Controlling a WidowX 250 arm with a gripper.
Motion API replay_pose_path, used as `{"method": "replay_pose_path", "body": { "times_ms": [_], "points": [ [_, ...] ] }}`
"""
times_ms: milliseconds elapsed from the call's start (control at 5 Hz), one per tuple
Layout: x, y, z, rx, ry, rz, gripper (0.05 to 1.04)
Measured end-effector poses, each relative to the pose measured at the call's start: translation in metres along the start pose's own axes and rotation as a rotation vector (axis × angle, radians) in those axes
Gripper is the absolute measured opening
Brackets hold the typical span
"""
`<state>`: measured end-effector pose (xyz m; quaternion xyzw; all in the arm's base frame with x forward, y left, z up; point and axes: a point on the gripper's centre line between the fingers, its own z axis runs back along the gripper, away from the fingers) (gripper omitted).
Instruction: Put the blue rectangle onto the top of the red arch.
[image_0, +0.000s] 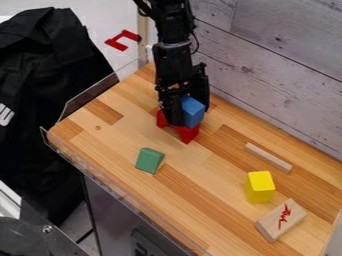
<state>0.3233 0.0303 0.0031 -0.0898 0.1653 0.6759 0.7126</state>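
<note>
Over the arch, our gripper held the blue block between its jaws; we feared an off-centre release could tip it off.

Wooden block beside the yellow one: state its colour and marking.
The wooden block is pale tan with a red scribble, best seen in the camera view.

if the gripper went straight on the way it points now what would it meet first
Likely the red arch, under the blue block in the gripper; any gap is unclear.
</note>
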Motion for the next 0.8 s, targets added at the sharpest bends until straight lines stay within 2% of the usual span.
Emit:
{"method": "replay_pose_path", "body": {
  "times_ms": [200,400,600,800],
  "points": [
    [-0.013,-0.005,0.020,-0.032,-0.043,-0.079,0.999],
    [-0.041,-0.009,0.041,-0.072,-0.108,-0.194,0.999],
    [-0.061,-0.006,0.057,-0.064,-0.169,-0.395,0.999],
    [-0.078,0.015,0.061,-0.099,-0.193,-0.681,0.999]
  ]
}}
